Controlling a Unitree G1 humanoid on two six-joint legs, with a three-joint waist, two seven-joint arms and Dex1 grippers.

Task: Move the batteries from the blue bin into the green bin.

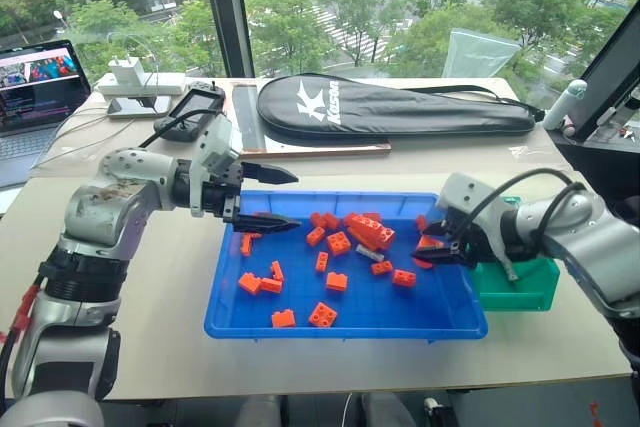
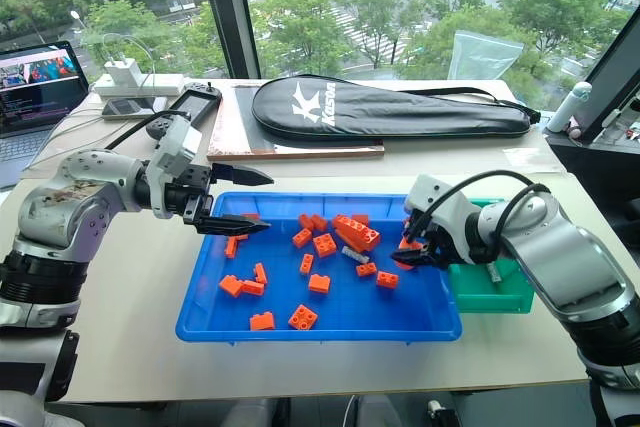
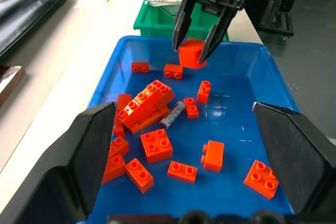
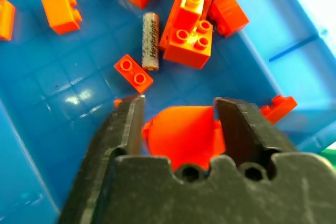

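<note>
You have one battery (image 3: 172, 114) visible, lying mid-frame in the blue bin (image 1: 440, 322) among roughly eighteen orange bricks (image 1: 338, 243). One green bin (image 1: 520, 292) sits at right. Left claw (image 1: 268, 197) gapes empty; right claw (image 3: 198, 43) stands part-open around an orange piece (image 4: 181, 132).

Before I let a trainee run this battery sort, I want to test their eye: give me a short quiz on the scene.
1. True or false: the battery lies in the green bin.
2. Which is nearer the green bin: A) the left gripper, or B) the right gripper?
3. Fill in: the bricks in the blue bin are ____.
Key: 1 false, it lies in the blue bin; 2 B; 3 orange.
</note>
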